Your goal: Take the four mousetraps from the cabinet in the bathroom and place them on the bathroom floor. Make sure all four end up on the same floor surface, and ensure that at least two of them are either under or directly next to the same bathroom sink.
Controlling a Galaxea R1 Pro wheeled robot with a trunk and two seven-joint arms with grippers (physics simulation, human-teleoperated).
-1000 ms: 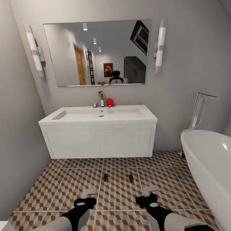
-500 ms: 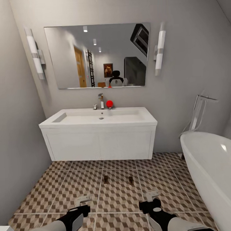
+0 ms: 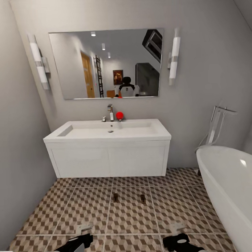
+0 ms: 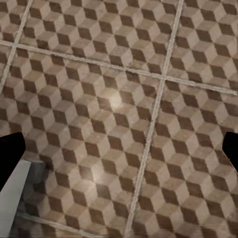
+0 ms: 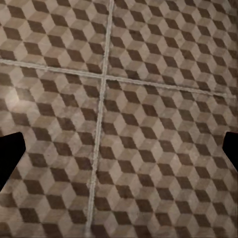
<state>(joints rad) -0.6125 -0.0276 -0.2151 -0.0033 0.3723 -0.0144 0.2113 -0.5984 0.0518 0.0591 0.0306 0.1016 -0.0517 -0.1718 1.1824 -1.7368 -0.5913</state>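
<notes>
two traps down, both pincers spread wide and empty

left gripper [image 3: 83, 229] and right gripper [image 3: 177, 229] hang over the bathroom floor [image 3: 85, 205]. two mousetraps [image 3: 115, 196] [image 3: 143, 198], small dark-wired tan boards, lie apart before the sink [image 3: 108, 131]. i'd fetch the rest and set them flat alongside.

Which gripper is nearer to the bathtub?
The right gripper: it hangs above the floor tiles just beside the bathtub. The left gripper is farther away, on the other side.
</notes>
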